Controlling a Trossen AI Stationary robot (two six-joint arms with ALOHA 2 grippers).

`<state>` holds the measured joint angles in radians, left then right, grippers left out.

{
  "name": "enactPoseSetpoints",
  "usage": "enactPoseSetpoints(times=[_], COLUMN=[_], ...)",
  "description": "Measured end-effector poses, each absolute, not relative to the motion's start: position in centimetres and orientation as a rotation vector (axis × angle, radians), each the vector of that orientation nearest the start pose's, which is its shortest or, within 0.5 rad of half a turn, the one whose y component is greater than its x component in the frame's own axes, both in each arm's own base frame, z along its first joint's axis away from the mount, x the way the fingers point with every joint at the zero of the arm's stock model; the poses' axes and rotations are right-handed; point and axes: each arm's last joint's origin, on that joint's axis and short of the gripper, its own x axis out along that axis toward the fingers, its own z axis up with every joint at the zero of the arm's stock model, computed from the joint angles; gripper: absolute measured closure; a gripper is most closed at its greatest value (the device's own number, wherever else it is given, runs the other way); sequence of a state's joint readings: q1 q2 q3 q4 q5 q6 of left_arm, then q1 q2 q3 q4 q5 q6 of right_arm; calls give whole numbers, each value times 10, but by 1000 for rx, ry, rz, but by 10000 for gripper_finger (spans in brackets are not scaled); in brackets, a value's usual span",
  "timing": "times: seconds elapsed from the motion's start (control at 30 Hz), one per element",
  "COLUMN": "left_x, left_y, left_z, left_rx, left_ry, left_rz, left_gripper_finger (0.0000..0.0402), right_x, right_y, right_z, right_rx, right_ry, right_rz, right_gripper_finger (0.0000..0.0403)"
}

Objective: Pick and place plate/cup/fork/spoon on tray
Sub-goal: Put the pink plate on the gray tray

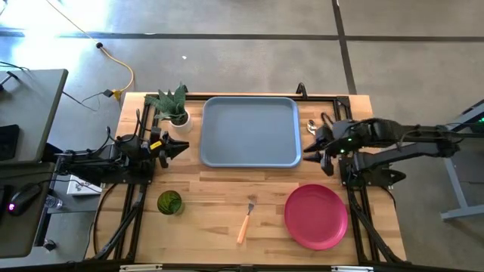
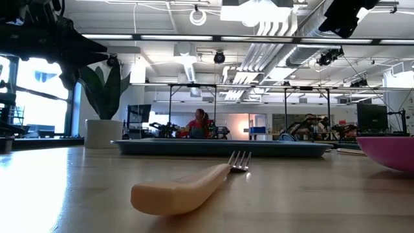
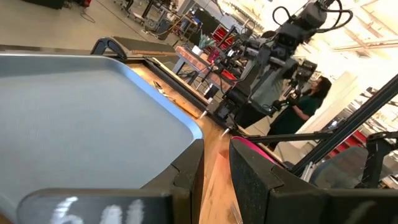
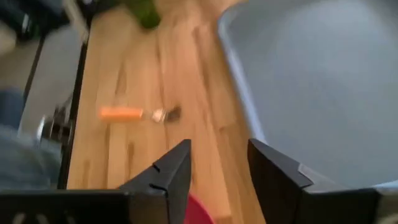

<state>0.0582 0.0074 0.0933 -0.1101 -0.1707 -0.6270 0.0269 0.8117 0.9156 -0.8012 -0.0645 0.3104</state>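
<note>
1. The surface (image 1: 219, 204) is a pale wooden top carrying all the task's things; the left arm waits at its left edge, the right arm reaches in from its right edge.
2. The tray (image 1: 251, 130) lies flat at the back middle, holding nothing. It looks stiff and stays put as the target, so it needs no grasp.
3. The plate (image 1: 316, 216) sits at the front right, a small gap from the tray's near right corner. It looks rigid, smooth and probably slippery; I judge the raised rim the only place to pinch it, and it may tilt once lifted.
4. The right tool (image 1: 321, 145) hovers just beside the tray's right edge, its jaws parted by a moderate gap and holding nothing.
5. The left tool (image 1: 181, 146) sits just left of the tray, beside a potted plant (image 1: 172, 106); in its wrist view the fingers (image 3: 186, 177) stand slightly apart, empty.
6. The cup (image 1: 169, 202) stands at the front left. It looks light and stiff; one finger inside its wall and one outside should hold.
7. The fork (image 1: 246, 219) lies between cup and plate, tines toward the tray. It is thin and low, so take it across the orange handle.
8. The spoon (image 1: 311, 125) is barely visible by the tray's right edge, near the right tool.
</note>
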Motion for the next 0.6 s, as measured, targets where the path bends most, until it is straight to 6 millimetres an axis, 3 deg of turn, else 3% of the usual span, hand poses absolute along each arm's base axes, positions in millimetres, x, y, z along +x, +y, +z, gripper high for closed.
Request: enactPoseSetpoints(times=[0.27, 0.6], left_x=[91, 91], left_y=[10, 10], left_z=[184, 184], left_rx=[-623, -621], left_ry=[-48, -48], left_rz=[229, 229], left_gripper_finger=[337, 337], right_x=[169, 195], right_y=[11, 34], right_z=[298, 270], right_rx=[250, 144], right_ry=[890, 1079], right_rz=[74, 165], right_gripper_finger=[251, 258])
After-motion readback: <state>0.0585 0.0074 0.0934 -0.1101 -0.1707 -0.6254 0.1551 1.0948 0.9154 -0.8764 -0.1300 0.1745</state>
